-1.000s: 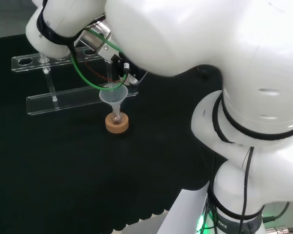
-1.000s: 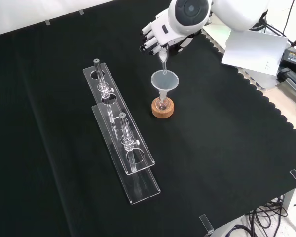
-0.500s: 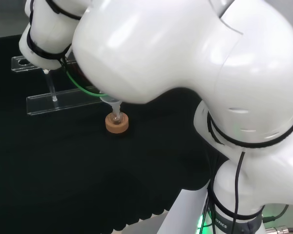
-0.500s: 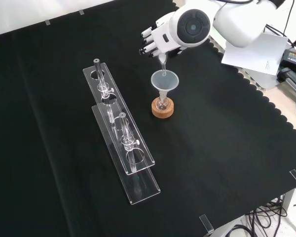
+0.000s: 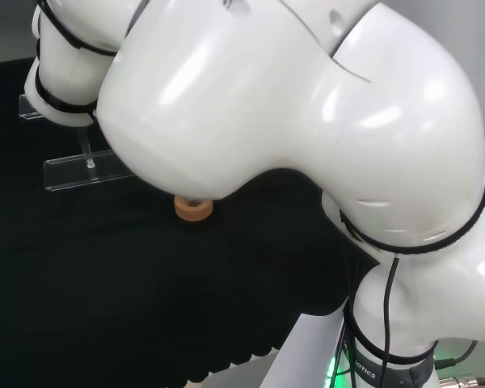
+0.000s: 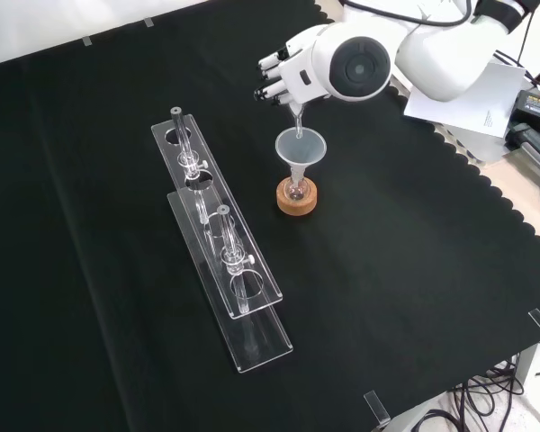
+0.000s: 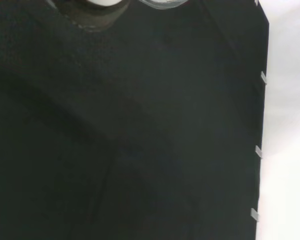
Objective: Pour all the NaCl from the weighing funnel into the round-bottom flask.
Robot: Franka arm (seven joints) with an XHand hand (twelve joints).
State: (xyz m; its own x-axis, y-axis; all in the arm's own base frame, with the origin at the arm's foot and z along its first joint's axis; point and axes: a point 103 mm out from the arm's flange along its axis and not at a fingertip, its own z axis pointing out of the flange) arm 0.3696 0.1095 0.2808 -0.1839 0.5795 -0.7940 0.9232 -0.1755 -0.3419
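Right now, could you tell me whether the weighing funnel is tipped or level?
Tipped: in the front view the hand holds it spout-down over the funnel seated in the flask.

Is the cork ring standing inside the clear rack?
No, in the front view the cork ring sits on the cloth, apart from the clear rack.

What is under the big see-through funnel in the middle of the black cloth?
A small round-bottom flask stands under the funnel, whose stem goes into its neck. The flask sits in a cork ring on the cloth. Whether any salt lies inside the flask cannot be made out.
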